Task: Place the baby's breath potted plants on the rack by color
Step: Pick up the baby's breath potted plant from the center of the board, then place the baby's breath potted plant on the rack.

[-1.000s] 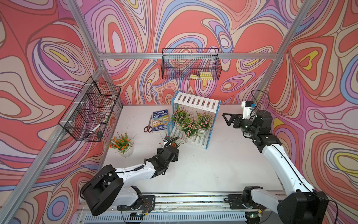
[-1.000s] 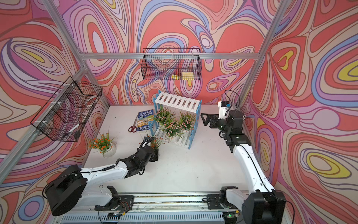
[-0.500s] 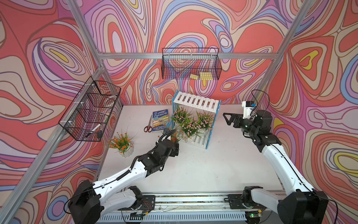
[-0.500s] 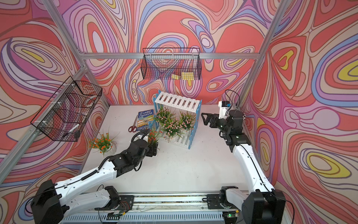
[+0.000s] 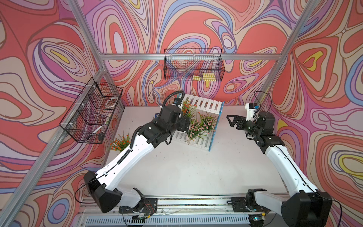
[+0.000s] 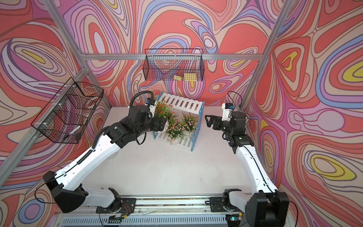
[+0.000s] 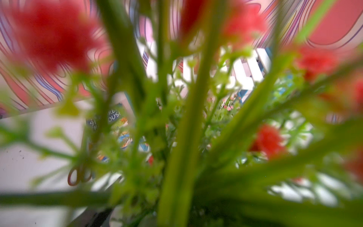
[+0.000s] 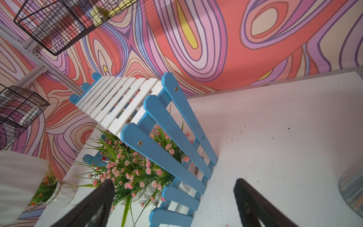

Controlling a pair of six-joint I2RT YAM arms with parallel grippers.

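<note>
The left tool (image 6: 160, 123), closed partway around the white pot of an orange plant (image 6: 162, 109), has lifted it off the tabletop (image 5: 186, 163) within the last second. It now carries the plant at the left end of the rack (image 5: 206, 104), about level with the top shelf and not yet set down. That shelf is bare, so it looks meant for orange. Three pink plants (image 5: 196, 127) fill the lower shelf, one partly hidden by the arm. Of five plants, only the other orange plant (image 5: 119, 142) waits on the tabletop, well apart. The right tool (image 5: 230, 121) hangs wide open and empty.
</note>
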